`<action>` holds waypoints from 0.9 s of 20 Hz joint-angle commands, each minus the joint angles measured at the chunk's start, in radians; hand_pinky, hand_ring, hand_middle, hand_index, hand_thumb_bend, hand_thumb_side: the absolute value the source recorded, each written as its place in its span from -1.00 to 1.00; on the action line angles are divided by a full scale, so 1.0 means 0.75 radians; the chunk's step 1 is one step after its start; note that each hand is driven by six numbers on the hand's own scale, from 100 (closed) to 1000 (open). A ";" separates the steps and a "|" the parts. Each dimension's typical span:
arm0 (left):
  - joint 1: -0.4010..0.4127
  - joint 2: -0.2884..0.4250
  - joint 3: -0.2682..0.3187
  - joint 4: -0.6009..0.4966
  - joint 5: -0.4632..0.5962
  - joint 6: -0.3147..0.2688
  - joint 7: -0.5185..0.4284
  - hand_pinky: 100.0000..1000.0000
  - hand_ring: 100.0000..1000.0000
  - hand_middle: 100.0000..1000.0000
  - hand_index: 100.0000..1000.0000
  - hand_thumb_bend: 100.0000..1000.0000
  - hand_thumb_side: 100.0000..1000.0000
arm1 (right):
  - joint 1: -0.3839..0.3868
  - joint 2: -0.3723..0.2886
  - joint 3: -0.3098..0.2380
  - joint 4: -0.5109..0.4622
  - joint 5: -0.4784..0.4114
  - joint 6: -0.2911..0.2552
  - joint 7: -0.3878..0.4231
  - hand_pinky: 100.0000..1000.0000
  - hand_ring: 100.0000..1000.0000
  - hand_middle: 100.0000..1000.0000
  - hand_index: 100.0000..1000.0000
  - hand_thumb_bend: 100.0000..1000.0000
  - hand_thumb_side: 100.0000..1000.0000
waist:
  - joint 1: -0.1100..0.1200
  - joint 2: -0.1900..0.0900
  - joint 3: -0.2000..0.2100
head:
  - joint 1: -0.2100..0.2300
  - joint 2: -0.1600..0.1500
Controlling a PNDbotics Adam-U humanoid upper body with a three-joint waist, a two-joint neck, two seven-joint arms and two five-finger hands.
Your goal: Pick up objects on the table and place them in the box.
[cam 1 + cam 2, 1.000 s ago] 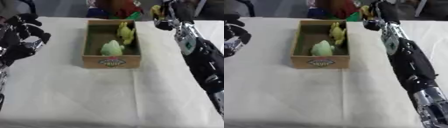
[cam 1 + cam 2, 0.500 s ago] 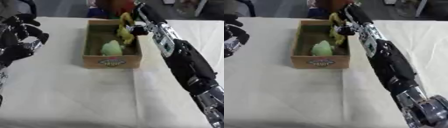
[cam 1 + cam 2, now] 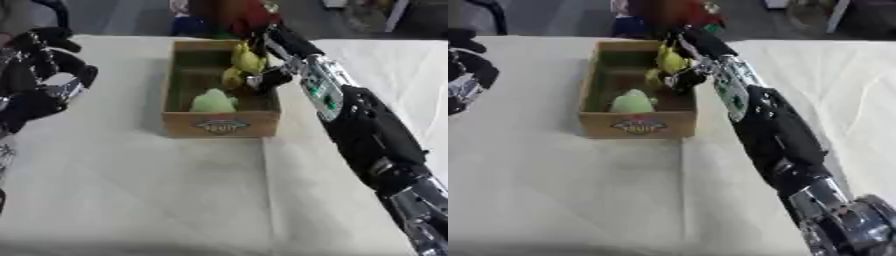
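A wooden box point(image 3: 220, 128) with a green inside stands at the middle far part of the table. In it lie a pale green object point(image 3: 213, 101) and a small yellow object point(image 3: 231, 78). My right arm reaches over the box's right rim. My right hand point(image 3: 284, 49) is at the box's far right corner, opened beside another yellow object point(image 3: 248, 59) just inside the rim, letting it go. My left hand point(image 3: 39, 75) rests at the left edge, away from the box, fingers relaxed and holding nothing.
A white cloth point(image 3: 175, 200) covers the table, with a fold line point(image 3: 265, 190) running toward the front from the box. Red and blue things point(image 3: 232, 15) crowd the space beyond the far edge.
My right hand has come from the far right of the table leftward and down to the box's far right corner, bringing the yellow object with it. My left hand has stayed put.
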 commanded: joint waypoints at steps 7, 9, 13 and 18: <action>0.012 0.032 0.031 -0.011 0.003 -0.009 0.049 0.24 0.14 0.14 0.49 -0.22 -1.00 | 0.107 -0.239 -0.031 -0.369 -0.433 0.080 -0.070 0.22 0.37 0.17 0.51 -0.95 -1.00 | -0.003 -0.015 -0.019 | 0.029 0.006; 0.020 0.035 0.038 -0.010 0.003 -0.013 0.066 0.24 0.13 0.13 0.48 -0.23 -1.00 | 0.169 -0.292 -0.054 -0.461 -0.569 0.122 -0.091 0.22 0.37 0.15 0.49 -1.00 -1.00 | -0.006 -0.011 -0.027 | 0.035 0.006; 0.032 0.035 0.046 -0.011 0.018 -0.022 0.103 0.22 0.12 0.12 0.47 -0.24 -1.00 | 0.292 -0.376 -0.099 -0.617 -0.792 0.182 -0.121 0.21 0.37 0.14 0.49 -1.00 -1.00 | -0.010 -0.004 -0.041 | 0.045 0.006; 0.054 0.030 0.046 -0.015 0.032 -0.031 0.112 0.22 0.13 0.14 0.47 -0.22 -1.00 | 0.420 -0.439 -0.142 -0.729 -0.945 0.211 -0.133 0.20 0.36 0.13 0.49 -1.00 -1.00 | -0.013 0.002 -0.051 | 0.050 0.006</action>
